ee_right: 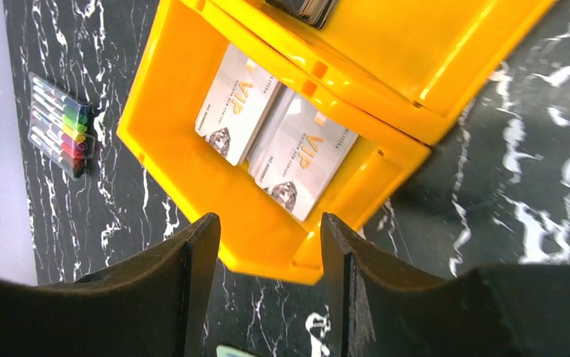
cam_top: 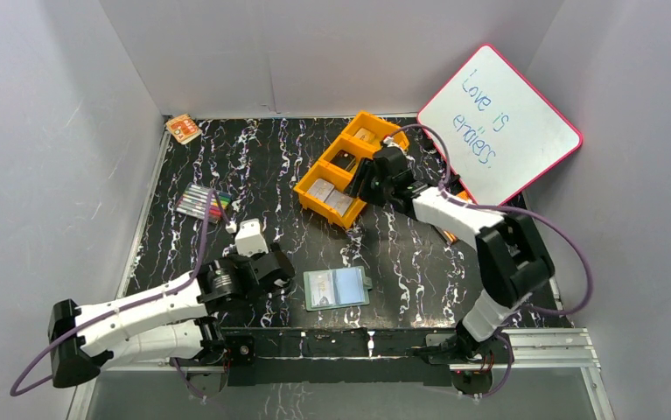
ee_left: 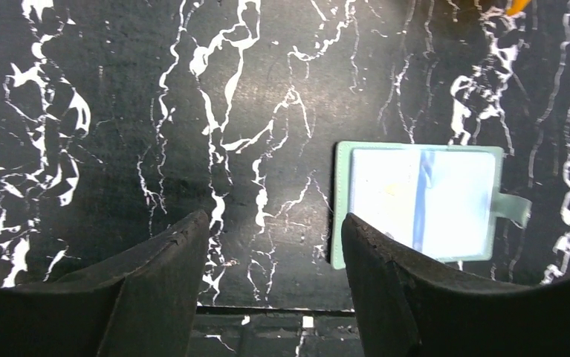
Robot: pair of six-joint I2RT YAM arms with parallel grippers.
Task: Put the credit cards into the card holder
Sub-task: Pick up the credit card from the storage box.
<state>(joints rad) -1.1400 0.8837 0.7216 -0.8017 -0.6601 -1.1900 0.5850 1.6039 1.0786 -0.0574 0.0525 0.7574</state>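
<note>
My L gripper (ee_left: 274, 223) hangs low over the table (ee_left: 81, 74), jaws apart w/ nothing between them. It sits just left of the card holder (ee_left: 419, 201), which lies opened flat, clear pockets up, so cards can slide in. My R gripper (ee_right: 270, 223), also apart & empty, hovers over the orange tray (ee_right: 192, 171), lined up on two silver credit cards (ee_right: 304, 156) lying side by side in its end compartment. Prob. the pick comes next.

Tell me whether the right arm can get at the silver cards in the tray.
Probably yes: the right arm, jaws open, hangs above the orange tray, where the silver cards lie uncovered.
</note>
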